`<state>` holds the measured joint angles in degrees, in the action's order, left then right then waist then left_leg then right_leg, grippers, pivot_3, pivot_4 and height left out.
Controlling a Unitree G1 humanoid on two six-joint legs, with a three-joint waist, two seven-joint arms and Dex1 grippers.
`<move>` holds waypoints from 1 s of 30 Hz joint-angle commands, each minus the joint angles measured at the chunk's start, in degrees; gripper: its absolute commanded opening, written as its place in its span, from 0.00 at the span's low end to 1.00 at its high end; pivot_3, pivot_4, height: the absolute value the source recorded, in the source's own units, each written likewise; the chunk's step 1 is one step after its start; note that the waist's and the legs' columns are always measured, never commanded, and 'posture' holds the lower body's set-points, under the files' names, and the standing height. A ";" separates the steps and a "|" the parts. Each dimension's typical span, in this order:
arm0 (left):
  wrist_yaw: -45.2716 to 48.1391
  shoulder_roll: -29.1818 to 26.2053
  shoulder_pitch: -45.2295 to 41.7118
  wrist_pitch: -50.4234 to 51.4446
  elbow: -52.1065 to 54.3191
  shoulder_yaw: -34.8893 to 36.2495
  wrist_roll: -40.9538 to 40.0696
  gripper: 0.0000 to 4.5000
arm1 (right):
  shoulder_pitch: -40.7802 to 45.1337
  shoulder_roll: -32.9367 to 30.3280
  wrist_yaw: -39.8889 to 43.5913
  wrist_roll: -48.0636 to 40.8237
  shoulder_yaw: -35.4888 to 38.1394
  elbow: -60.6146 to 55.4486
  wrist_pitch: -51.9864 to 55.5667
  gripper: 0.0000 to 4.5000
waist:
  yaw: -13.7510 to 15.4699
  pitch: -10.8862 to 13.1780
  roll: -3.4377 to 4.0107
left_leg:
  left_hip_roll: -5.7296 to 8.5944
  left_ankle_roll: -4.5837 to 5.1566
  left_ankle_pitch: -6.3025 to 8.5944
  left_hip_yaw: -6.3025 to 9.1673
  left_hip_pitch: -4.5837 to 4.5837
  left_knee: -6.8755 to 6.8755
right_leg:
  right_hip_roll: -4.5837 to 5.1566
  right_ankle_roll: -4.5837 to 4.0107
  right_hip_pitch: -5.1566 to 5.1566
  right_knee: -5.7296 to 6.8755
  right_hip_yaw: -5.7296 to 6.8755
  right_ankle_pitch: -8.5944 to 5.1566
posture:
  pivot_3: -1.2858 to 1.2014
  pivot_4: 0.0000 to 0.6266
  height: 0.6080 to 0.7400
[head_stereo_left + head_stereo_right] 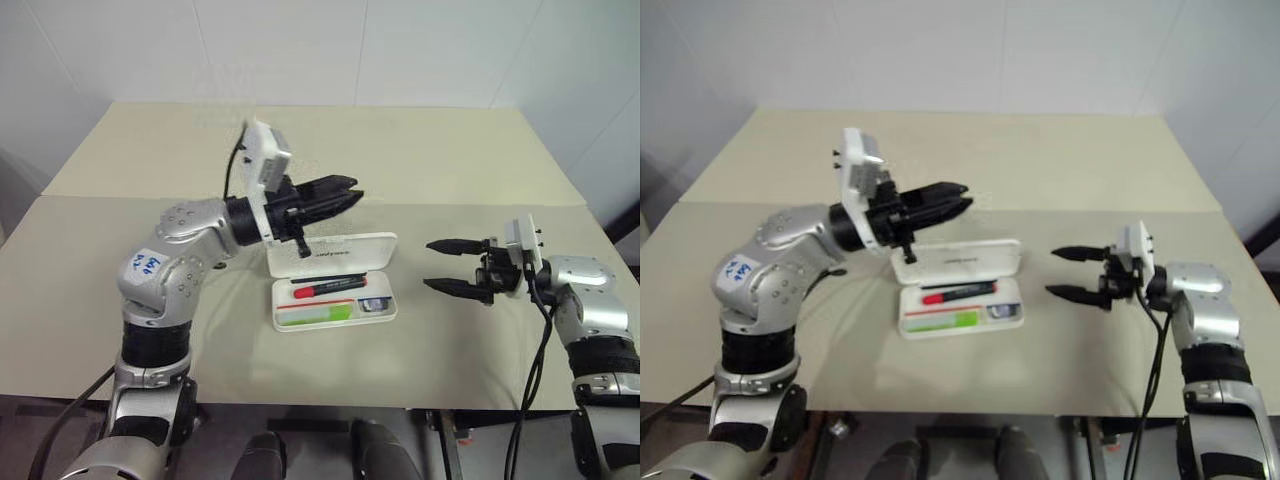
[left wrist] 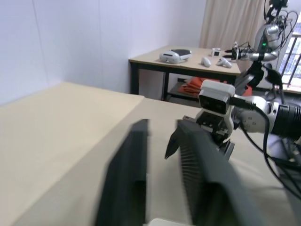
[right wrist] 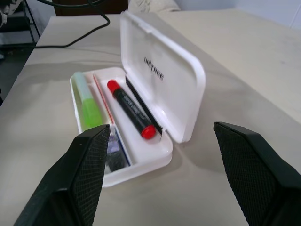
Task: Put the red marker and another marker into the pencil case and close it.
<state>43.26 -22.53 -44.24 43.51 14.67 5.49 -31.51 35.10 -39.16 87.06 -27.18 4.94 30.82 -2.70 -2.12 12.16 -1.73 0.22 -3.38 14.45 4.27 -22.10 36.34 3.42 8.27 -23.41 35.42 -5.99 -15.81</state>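
Head views, scene: beige table [image 1: 420,160] against a white wall, white pencil case [image 1: 335,283] near its front middle, one arm on each side of it.
Table: two beige sheets meeting at a seam that runs across behind the case.
Left arm: raised above the table, its gripper [image 1: 345,192] hanging in the air above and behind the case lid, pointing toward the right side.
Left gripper state: fingers drawn close together with a narrow gap visible in the left wrist view, nothing between them.
Right arm: low over the table to the right of the case, its gripper [image 1: 445,265] pointing left at the case, apart from it.
Right gripper state: fingers spread wide, nothing between them; right wrist view has the case lying in the gap ahead.
Pencil case: open, lid standing upright at the back edge, dark logo on the inner face.
Red marker [image 3: 131,109]: lying flat inside the tray, just beside the lid hinge.
Green highlighter [image 3: 88,102]: lying flat inside the tray along the front wall, parallel to the red marker, a thin red stripe between them.
Tray corner: small dark item [image 3: 114,154], too unclear to name.
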 commanded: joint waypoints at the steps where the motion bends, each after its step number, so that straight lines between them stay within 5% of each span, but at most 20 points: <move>1: 2.31 -4.52 -1.08 -3.53 -3.27 3.45 -0.24 0.01 | 1.16 0.44 3.37 -2.01 1.55 -0.92 -0.12 1.00 | -0.11 0.00 0.00 | -0.01 0.00 0.00 0.00 -0.02 0.00 | -0.01 0.00 -0.02 0.00 0.00 0.00 | 0.52 0.24 1.00; 8: 10.27 -15.65 1.95 -12.62 -16.87 5.94 3.28 0.01 | 1.24 0.82 4.45 -8.15 3.36 -5.51 5.10 1.00 | -0.86 0.01 0.01 | 0.00 0.00 0.00 0.00 -0.02 -0.08 | 0.03 -0.01 -0.03 0.00 0.01 -0.01 | 0.52 0.24 1.00; 12: 14.16 -17.48 1.74 -22.43 -28.45 6.03 6.14 0.01 | 2.64 0.04 4.98 -7.59 3.00 -3.95 5.09 1.00 | -0.97 0.01 0.01 | -0.01 0.00 0.00 0.00 -0.01 -0.10 | 0.02 -0.03 -0.06 0.02 0.02 -0.01 | 0.52 0.24 1.00; 18: 21.66 -15.61 -2.76 -29.11 -43.93 1.20 9.93 0.01 | 5.30 0.18 5.44 -5.85 2.02 -0.28 4.13 1.00 | -0.89 0.01 0.02 | 0.00 0.01 0.00 -0.01 -0.02 -0.12 | 0.03 -0.03 -0.07 0.02 0.03 -0.01 | 0.52 0.24 1.00; 30: 40.44 -11.91 -5.84 -38.17 -56.02 -7.01 14.32 0.01 | 8.48 -4.52 5.44 -11.92 -3.27 4.09 2.10 1.00 | -1.28 0.02 0.03 | -0.01 0.04 0.02 -0.05 -0.11 -0.17 | 0.03 -0.04 -0.22 0.08 0.03 -0.03 | 0.52 0.24 1.00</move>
<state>81.22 -34.59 -48.82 6.89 -41.46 -0.98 -17.73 41.92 -42.00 87.77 -36.47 1.86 34.38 0.32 -3.40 12.18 -1.70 0.21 -3.34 14.47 4.22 -22.20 36.17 3.45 8.23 -23.63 35.51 -5.97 -15.84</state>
